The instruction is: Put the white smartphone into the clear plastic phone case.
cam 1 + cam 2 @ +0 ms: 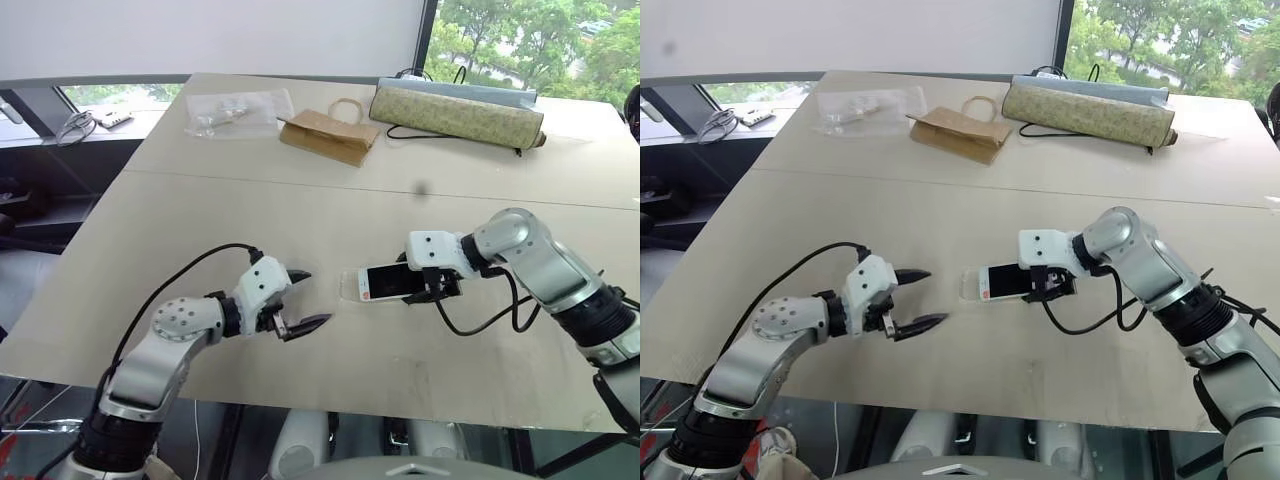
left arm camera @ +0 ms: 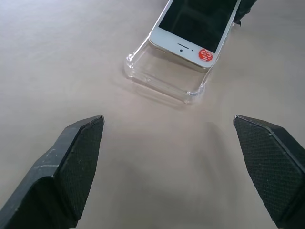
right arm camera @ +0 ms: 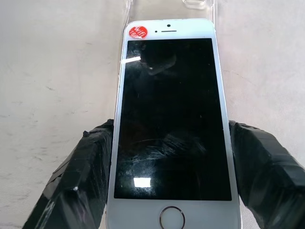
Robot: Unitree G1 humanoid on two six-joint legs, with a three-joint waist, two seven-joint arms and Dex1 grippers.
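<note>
Beige worktop (image 1: 200,330) near its front edge: my right gripper (image 3: 171,157) pinches the white smartphone (image 1: 392,282) half over the clear plastic phone case (image 2: 164,78), left gripper (image 1: 297,300) spread; unbraced, the case may slide.

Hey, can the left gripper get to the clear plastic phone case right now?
Probably yes: the left gripper is open and faces the clear plastic phone case across bare tabletop.

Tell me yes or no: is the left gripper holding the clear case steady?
No: the left gripper is open with its fingers apart from the clear plastic phone case, which lies on the table.
</note>
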